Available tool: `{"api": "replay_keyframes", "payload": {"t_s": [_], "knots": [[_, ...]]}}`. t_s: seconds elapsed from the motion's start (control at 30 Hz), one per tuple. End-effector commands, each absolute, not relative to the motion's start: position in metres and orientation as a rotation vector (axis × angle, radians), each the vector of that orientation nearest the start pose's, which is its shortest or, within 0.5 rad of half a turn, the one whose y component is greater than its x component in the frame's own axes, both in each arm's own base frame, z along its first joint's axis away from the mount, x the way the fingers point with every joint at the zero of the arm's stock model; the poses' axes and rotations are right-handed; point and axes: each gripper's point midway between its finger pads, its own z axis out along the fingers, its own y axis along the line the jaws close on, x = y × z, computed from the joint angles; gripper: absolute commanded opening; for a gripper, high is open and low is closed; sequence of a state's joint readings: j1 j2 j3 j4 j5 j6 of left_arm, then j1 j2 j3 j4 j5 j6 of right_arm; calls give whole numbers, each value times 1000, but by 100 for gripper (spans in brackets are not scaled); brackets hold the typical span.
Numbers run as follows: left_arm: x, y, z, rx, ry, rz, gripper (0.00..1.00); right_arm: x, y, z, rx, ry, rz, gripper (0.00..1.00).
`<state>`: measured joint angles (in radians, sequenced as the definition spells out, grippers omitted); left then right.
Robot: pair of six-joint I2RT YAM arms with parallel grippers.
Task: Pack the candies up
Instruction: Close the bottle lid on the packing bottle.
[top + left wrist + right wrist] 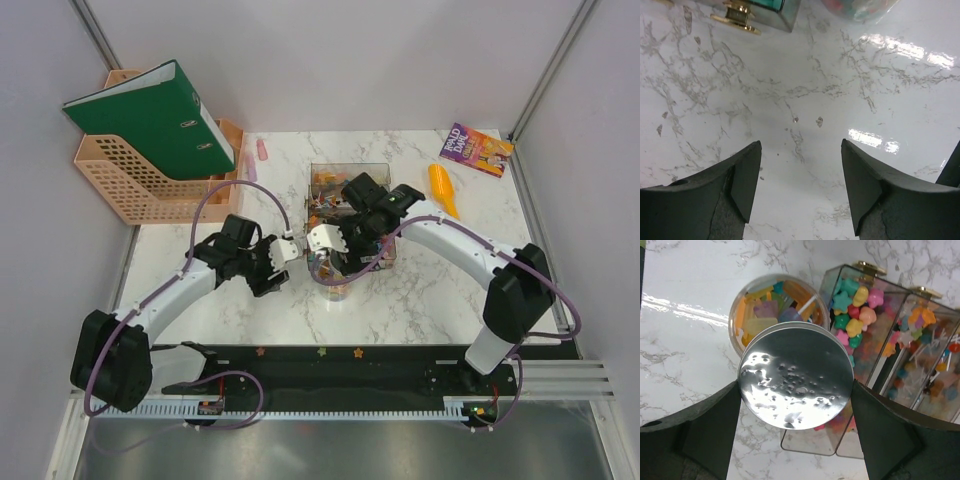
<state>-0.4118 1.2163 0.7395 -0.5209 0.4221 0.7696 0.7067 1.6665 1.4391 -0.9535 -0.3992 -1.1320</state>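
The candies (771, 302) fill a clear round cup (336, 287) on the marble table; they are small, multicoloured sweets. More candies (858, 315) lie in a clear compartment box (350, 182) right behind the cup. My right gripper (796, 390) is shut on a round silver lid (795, 375), one finger on each side of its rim, and the lid hangs just above, behind and to the right of the cup's open mouth. My left gripper (801, 145) is open over bare marble with nothing between its fingers, left of the cup (860, 7).
An orange scoop (443, 188) and a purple book (476, 150) lie at the back right. A green binder (150, 115) rests on a peach file tray (125, 185) at the back left, and a pink object (262, 150) lies beside the tray.
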Motion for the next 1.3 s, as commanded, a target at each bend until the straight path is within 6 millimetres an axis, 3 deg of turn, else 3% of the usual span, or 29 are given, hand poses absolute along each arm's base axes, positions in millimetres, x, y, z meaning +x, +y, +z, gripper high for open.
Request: {"api": "replay_keyframes", "payload": {"t_s": [0.0, 0.27, 0.67, 1.27], "knots": [[257, -146, 82, 1366, 2007, -288, 72, 249, 286, 149, -2251, 1413, 502, 89], [257, -140, 80, 1294, 2019, -269, 73, 233, 291, 134, -2376, 1380, 538, 90], [249, -136, 75, 1279, 2032, -274, 73, 243, 303, 125, -2383, 1393, 531, 90], [252, -136, 74, 1259, 2041, -288, 73, 241, 315, 123, -2376, 1381, 558, 91]]}}
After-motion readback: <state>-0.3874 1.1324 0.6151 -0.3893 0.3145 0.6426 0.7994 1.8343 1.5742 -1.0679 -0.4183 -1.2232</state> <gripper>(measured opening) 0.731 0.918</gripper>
